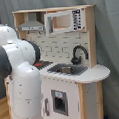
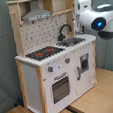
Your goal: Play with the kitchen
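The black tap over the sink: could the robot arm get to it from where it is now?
Probably yes. The tap stands open above the sink, nothing in front of it, and the arm is close beside the kitchen.

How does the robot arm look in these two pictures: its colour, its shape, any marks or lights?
The arm is glossy white, built of thick rounded segments, with dark grey bands at the joints. In the second exterior view a white link carries a dark round cap with a glowing blue light. No cables or gripper are visible.

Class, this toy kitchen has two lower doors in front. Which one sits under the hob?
The oven door, the one with the wide window and horizontal handle; the other door sits under the sink.
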